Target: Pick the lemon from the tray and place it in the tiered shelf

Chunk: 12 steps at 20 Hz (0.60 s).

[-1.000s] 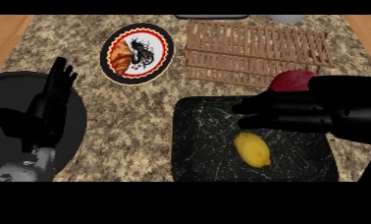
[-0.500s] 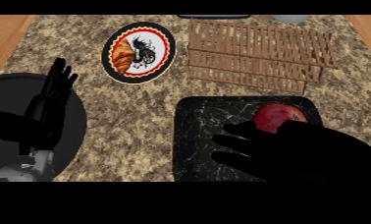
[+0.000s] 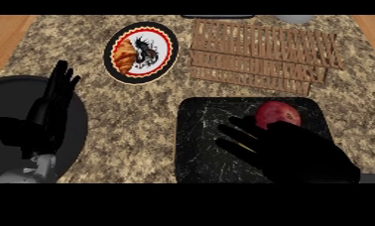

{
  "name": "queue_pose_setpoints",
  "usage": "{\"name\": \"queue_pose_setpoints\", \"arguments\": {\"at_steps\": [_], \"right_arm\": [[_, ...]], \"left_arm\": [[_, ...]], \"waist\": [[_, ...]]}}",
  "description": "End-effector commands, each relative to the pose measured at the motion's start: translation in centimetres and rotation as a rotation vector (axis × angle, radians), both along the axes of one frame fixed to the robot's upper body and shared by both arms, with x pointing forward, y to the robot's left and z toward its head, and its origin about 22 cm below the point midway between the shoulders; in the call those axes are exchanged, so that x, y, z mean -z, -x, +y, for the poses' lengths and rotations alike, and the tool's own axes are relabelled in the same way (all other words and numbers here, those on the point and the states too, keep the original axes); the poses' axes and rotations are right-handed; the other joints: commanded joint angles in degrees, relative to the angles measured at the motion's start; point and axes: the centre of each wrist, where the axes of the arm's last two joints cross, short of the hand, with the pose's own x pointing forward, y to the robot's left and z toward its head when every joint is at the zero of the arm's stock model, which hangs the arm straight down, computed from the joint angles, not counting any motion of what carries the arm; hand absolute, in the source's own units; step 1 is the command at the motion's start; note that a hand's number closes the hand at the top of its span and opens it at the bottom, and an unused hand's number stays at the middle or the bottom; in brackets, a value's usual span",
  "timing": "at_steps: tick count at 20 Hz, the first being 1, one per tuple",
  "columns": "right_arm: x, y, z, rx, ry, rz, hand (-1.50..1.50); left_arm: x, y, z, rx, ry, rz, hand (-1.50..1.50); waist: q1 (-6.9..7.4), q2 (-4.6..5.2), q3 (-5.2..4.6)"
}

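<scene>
Over the black speckled tray [image 3: 201,136], the black right hand [image 3: 296,153] hovers fingers spread, yellow lemon probably hidden underneath. Round red fruit [image 3: 277,113] at its 12 o'clock could get grabbed instead; left hand [image 3: 53,98] rests open at 9 o'clock.

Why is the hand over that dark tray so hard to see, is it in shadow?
Head view: the black right hand lies over the black square tray, dark on dark, so its edges fade; no separate shadow can be told. Same view: the red round fruit and speckled stone counter are evenly lit, without glare.
</scene>
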Motion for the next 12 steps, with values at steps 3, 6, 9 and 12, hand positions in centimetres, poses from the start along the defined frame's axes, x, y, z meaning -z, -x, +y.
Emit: {"name": "queue_pose_setpoints", "arguments": {"at_steps": [3, 6, 9, 12], "right_arm": [[1.7, -0.6, -2.2, 0.012, 0.003, 0.008, -1.5], [4.7, -1.7, -0.4, -0.002, -0.009, 0.008, -1.5], [4.1, -3.7, -1.2, 0.011, 0.013, 0.015, -1.5], [5.4, -2.8, -0.4, 0.018, 0.04, 0.017, -1.5]], "left_arm": [[-0.3, -1.2, 0.6, 0.001, 0.009, -0.002, 0.0], [-1.0, 0.2, 1.4, 0.008, 0.007, 0.003, 0.0], [-1.4, -0.8, -0.7, 0.002, -0.002, 0.012, 0.0], [-0.4, -1.2, -0.9, -0.01, 0.011, 0.005, 0.0]], "waist": [[-0.36, 0.0, -0.01], [0.02, 0.0, -0.02], [-0.09, 0.01, -0.03], [-0.18, -0.01, -0.04]]}}
